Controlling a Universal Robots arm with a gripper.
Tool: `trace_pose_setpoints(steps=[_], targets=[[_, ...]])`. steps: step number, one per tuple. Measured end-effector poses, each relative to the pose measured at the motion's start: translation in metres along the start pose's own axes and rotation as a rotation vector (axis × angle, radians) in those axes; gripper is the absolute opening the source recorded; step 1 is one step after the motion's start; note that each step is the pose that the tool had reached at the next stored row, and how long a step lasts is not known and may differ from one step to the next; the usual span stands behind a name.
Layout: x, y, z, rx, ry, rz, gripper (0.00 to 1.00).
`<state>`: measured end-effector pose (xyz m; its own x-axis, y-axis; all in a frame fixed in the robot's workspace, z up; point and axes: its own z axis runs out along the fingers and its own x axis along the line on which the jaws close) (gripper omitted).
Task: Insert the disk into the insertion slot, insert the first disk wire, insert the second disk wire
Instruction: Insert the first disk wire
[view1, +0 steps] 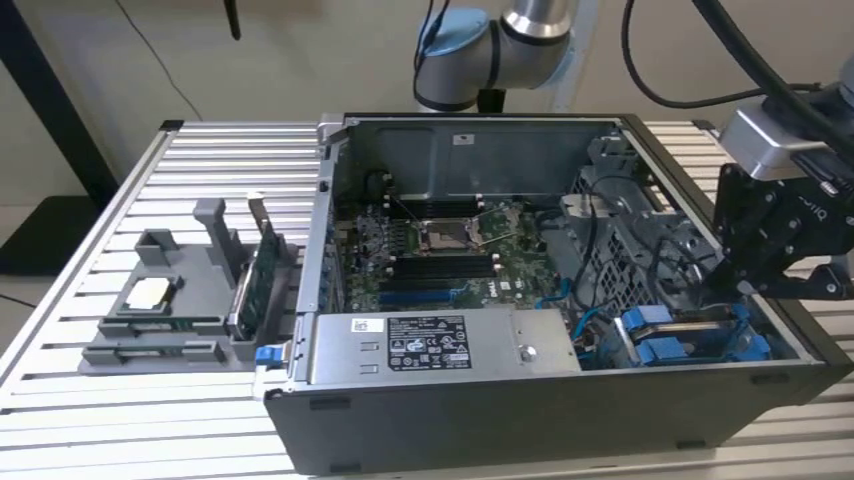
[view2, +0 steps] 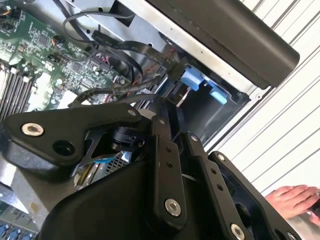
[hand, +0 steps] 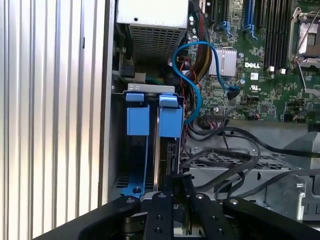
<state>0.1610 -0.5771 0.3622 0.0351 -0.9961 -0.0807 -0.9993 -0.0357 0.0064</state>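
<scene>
The disk sits in the insertion slot (hand: 150, 89) of the drive cage, and its blue carrier front (hand: 170, 119) and thin edge show in the first wrist view. A second blue carrier (hand: 137, 120) stands beside it. In the exterior view the two blue fronts (view1: 663, 338) lie at the case's front corner on that view's right. My gripper (hand: 179, 182) is at the disk's back end, inside the case (view1: 727, 290). Its black fingers (view2: 162, 130) stand close together on a black disk wire plug. More black wires (hand: 235, 145) loop over the cage next to it.
A blue cable (hand: 192, 75) runs from the motherboard (view1: 441, 240) toward the drives. The power supply (view1: 441, 345) lies along the case's near side in the exterior view. A grey fixture (view1: 174, 300) with parts stands on the slatted table at the exterior view's left. A person's hand (view2: 295, 197) rests outside the case.
</scene>
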Motion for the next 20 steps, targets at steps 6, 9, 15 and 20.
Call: trace_pose_setpoints(steps=[6, 9, 15, 20], targets=[[0.0007, -0.0021, 0.0076, 0.0008, 0.0025, 0.011, 0.19], [0.001, -0.0022, 0.0112, 0.0012, 0.004, 0.017, 0.19], [0.0003, -0.0029, 0.0151, 0.0015, 0.0038, 0.02, 0.19], [0.0005, -0.0037, 0.0205, 0.0026, 0.0041, 0.034, 0.19]])
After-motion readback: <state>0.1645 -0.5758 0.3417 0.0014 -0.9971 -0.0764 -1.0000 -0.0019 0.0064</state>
